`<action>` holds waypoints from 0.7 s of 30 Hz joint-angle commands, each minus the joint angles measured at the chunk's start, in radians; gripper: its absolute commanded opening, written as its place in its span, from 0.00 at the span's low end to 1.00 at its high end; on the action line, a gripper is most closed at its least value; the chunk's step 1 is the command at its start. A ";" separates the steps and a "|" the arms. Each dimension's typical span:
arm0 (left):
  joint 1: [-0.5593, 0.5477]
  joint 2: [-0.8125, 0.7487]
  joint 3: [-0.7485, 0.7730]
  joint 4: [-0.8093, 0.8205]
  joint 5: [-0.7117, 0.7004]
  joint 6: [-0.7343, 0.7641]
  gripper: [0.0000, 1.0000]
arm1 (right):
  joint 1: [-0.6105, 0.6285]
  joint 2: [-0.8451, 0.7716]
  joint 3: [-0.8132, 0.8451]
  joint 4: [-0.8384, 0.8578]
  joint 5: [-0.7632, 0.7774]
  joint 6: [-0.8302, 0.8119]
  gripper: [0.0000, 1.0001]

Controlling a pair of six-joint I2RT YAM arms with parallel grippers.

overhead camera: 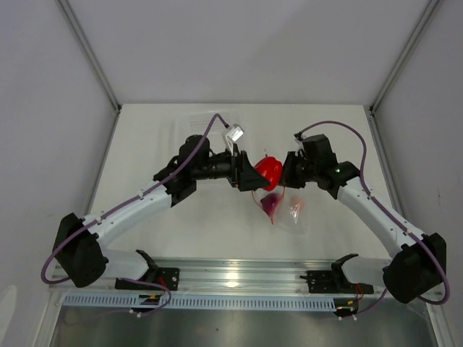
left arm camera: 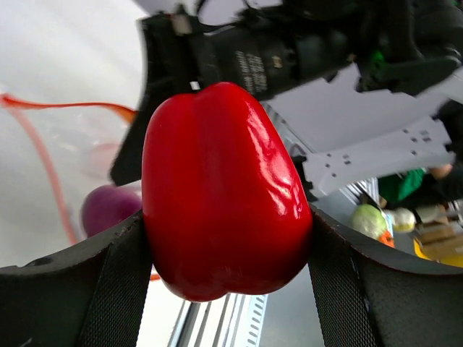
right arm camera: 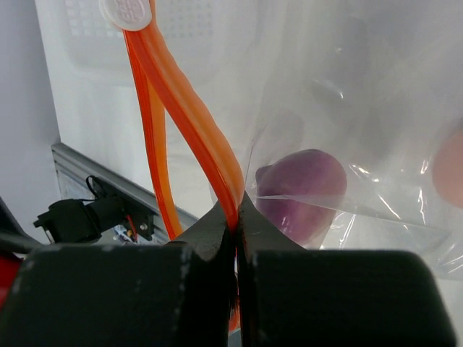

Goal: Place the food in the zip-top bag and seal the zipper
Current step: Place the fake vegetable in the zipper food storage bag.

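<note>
Right gripper pinches the zipper while left gripper, clasping the red pepper, must next steer it into the zip-top bag ahead.

Arms match: left arm and right arm have white link shells, black joint housings, and a purple cable run along each (rows of tiny screws on the white links). Green LED on right wrist. Left finger pads black, mesh-textured.
</note>
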 commanded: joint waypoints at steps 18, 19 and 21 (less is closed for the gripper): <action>-0.072 0.090 0.051 -0.220 -0.248 -0.032 0.01 | 0.065 -0.109 0.054 0.075 -0.066 0.128 0.00; -0.095 0.098 0.092 -0.274 -0.292 -0.020 0.01 | 0.069 -0.112 0.056 0.077 -0.060 0.131 0.00; -0.115 0.113 0.136 -0.388 -0.427 -0.003 0.01 | 0.067 -0.119 0.063 0.079 -0.043 0.134 0.00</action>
